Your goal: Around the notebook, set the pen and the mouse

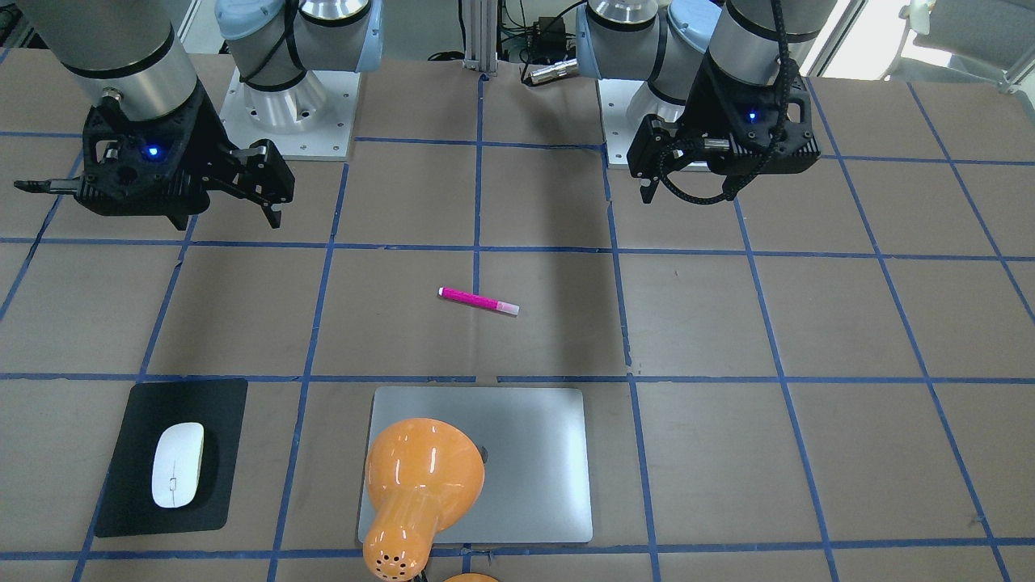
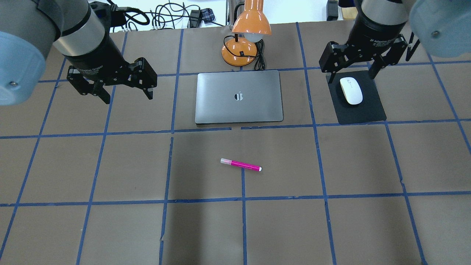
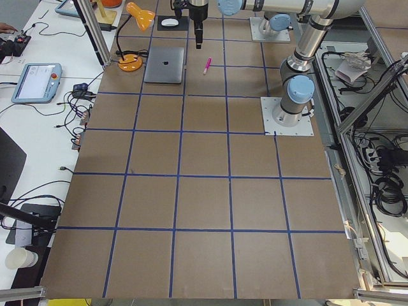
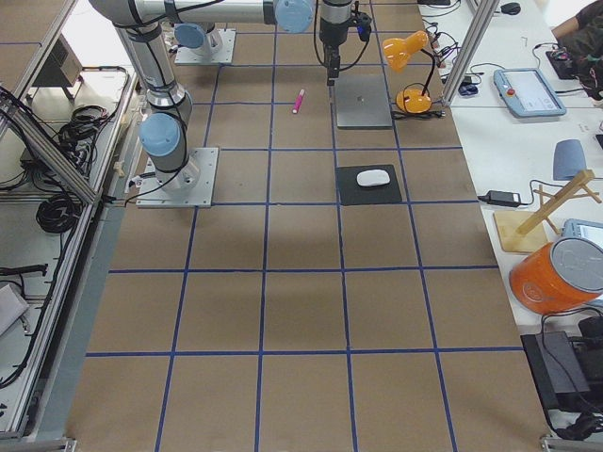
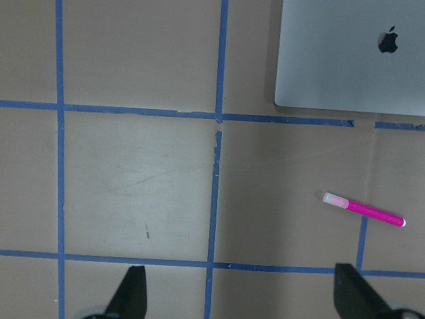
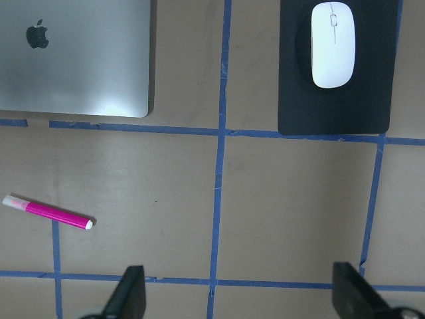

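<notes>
The magenta pen [image 2: 241, 164] lies flat on the brown table, in front of the silver notebook [image 2: 220, 99] and apart from it. Right of the notebook, the white mouse [image 2: 351, 90] rests on a black mat [image 2: 364, 110]. My left gripper [image 2: 128, 96] hangs open and empty above the table, left of the notebook. Over the bare table, in front of the mat, my right gripper [image 2: 351, 76] is also open and empty. The left wrist view shows the pen [image 5: 364, 210] and a corner of the notebook [image 5: 332, 60]. The right wrist view shows the mouse [image 6: 333, 44] and the pen [image 6: 48, 211].
An orange desk lamp [image 2: 250, 25] with its cable stands just behind the notebook; in the front-facing view the lamp's shade [image 1: 420, 469] covers part of the notebook [image 1: 534, 461]. Blue tape lines grid the table. Bare table surrounds the pen.
</notes>
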Tool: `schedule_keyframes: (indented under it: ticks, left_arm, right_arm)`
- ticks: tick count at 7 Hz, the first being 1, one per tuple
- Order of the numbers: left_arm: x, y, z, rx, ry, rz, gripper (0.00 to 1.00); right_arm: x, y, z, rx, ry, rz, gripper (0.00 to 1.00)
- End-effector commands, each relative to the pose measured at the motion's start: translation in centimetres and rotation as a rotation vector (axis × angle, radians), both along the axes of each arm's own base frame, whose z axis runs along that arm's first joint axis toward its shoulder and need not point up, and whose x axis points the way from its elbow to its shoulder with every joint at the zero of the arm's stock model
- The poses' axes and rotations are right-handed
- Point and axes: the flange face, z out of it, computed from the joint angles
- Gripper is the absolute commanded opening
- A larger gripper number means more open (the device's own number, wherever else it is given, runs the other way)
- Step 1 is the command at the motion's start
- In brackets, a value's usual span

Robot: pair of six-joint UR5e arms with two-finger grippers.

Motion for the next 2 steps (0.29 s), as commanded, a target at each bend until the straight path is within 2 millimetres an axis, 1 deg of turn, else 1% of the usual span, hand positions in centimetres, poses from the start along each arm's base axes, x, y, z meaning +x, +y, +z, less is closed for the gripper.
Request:
schedule_keyframes:
  ticks: [1,2]
  left_arm:
    - [-0.03,0.0,0.06,-0.001,0.0,-0.001,1.0]
    - [-0.03,0.01,-0.01,0.0,0.0,-0.001,1.0]
  right_arm:
    - [-0.05,0.21,-0.13,0.016,0.009,0.001,1.0]
    - [0.03,0.12,0.25,0.007,0.0,-0.001,1.0]
